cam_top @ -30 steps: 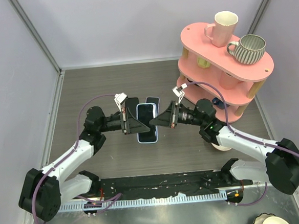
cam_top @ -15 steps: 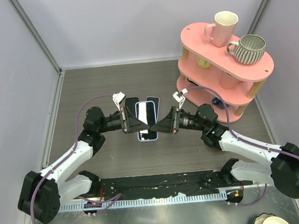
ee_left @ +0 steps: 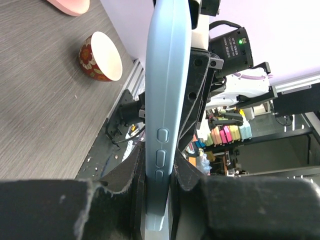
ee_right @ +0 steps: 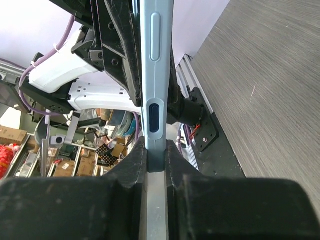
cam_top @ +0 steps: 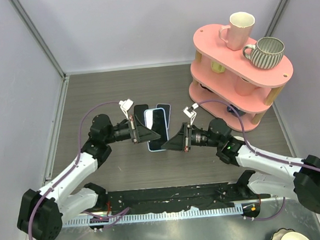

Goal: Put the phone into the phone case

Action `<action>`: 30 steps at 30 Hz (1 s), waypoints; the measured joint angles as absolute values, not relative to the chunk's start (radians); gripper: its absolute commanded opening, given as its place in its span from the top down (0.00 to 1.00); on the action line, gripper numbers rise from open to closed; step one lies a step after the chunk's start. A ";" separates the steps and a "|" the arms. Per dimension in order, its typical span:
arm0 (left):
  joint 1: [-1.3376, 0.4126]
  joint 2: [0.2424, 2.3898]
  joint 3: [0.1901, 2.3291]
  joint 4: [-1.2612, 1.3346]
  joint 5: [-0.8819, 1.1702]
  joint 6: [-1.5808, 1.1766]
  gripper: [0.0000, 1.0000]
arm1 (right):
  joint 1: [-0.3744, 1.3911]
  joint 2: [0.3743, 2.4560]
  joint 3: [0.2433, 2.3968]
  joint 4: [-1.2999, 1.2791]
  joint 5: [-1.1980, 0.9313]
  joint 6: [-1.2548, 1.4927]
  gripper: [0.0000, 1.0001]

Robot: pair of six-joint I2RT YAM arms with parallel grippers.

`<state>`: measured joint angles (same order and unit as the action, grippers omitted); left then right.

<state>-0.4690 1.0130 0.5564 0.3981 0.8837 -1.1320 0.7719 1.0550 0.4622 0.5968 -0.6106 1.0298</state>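
Observation:
A light blue phone case [cam_top: 148,121] with the dark-screened phone [cam_top: 157,130] lying in it hangs tilted above the table's middle. How fully the phone sits in it I cannot tell. My left gripper [cam_top: 149,135] is shut on the case's left long edge. In the left wrist view the case [ee_left: 167,75] runs up from my left gripper [ee_left: 159,200], side buttons showing. My right gripper [cam_top: 170,143] is shut on the opposite edge near the lower corner. In the right wrist view the case [ee_right: 156,60] is pinched in my right gripper [ee_right: 156,160].
Two flat dark slabs lie on the table behind, one black [cam_top: 140,110], one blue-edged [cam_top: 164,107]. A pink three-tier shelf [cam_top: 209,39] at the back right carries a cream mug [cam_top: 240,27] and a ribbed mug [cam_top: 267,52]. A red patterned bowl [ee_left: 102,57] stands nearby.
My right gripper let go, slid toward the near end of the case and shut again there. The case has tilted slightly. My left gripper kept its hold.

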 measured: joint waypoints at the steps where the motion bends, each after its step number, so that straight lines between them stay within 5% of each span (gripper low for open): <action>1: -0.472 1.009 0.565 0.378 0.883 -1.114 1.00 | 0.774 1.042 0.463 0.582 -0.599 1.023 0.99; 2: -0.475 1.005 0.572 0.361 0.883 -1.098 1.00 | 0.777 1.033 0.466 0.566 -0.593 1.018 0.95; 4: -0.479 0.996 0.587 0.327 0.881 -1.069 1.00 | 0.782 1.016 0.484 0.516 -0.578 0.994 0.72; 8: -0.476 0.980 0.603 0.286 0.860 -1.027 1.00 | 0.788 0.993 0.517 0.425 -0.547 0.956 0.59; 11: -0.462 0.980 0.603 0.256 0.833 -1.012 1.00 | 0.782 0.974 0.517 0.400 -0.522 0.949 0.62; 15: -0.461 0.980 0.603 0.253 0.830 -1.013 1.00 | 0.781 0.970 0.516 0.376 -0.500 0.950 0.87; 19: -0.459 0.982 0.603 0.256 0.834 -1.014 1.00 | 0.778 0.969 0.513 0.370 -0.499 0.957 0.99; 27: -0.459 0.984 0.603 0.252 0.831 -1.011 1.00 | 0.778 0.969 0.504 0.387 -0.491 0.974 0.99; 30: -0.459 0.984 0.603 0.234 0.818 -0.997 1.00 | 0.778 0.969 0.503 0.372 -0.467 0.984 0.91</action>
